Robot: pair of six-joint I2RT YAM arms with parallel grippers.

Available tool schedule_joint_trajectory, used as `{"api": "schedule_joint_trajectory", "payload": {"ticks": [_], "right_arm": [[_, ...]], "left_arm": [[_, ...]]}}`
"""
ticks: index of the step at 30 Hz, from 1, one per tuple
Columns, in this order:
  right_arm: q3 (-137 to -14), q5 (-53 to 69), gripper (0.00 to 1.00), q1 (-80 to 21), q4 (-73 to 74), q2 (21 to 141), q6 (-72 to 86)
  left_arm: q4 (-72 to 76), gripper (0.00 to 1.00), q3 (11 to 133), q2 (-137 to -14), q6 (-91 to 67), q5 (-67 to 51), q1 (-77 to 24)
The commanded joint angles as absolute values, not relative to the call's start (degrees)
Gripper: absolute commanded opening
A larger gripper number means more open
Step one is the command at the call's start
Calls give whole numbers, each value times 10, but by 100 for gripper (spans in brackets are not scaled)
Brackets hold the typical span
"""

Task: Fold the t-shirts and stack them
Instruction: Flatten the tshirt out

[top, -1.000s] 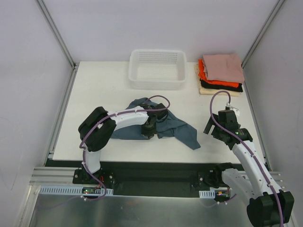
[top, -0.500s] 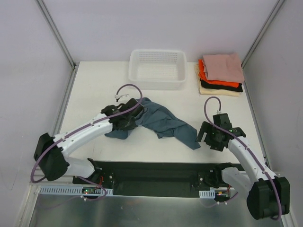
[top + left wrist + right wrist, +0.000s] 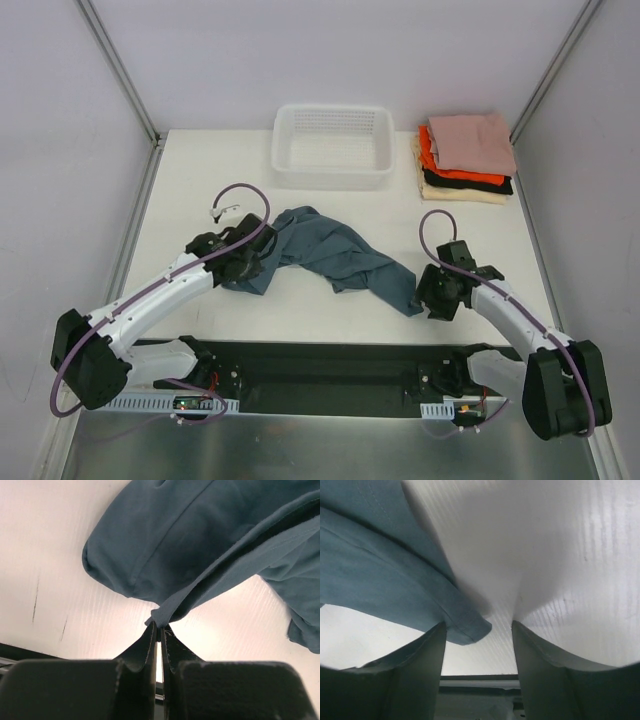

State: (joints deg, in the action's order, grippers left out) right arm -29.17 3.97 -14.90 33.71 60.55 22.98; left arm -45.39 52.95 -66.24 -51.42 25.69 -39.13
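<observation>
Blue-grey t-shirt [image 3: 340, 255] lay crumpled mid-table [image 3: 200, 180], near front edge. Left jaws clamped on its hem, had dragged that end leftward. Right jaws had dropped astride opposite corner, narrowing, still apart. Likely next: second grip, then spread flat. Folded stack [image 3: 465, 150] at far right corner.

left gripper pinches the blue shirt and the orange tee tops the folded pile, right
No: the top view shows the pink tee on top, with the orange tee under it. The left gripper does pinch the blue shirt.
</observation>
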Motion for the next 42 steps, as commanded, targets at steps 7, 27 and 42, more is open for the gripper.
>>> {"api": "schedule_joint_trajectory", "payload": {"ticks": [7, 27, 42], "right_arm": [[-290, 25, 20, -173, 279, 626, 276], [-660, -299, 1, -166, 371, 504, 88], [-852, -396, 1, -127, 364, 440, -41]], "left_arm": [[-464, 0, 520, -630, -508, 276, -379], [-466, 0, 772, -502, -377, 593, -363], [-380, 0, 927, -410, -225, 646, -363]]}}
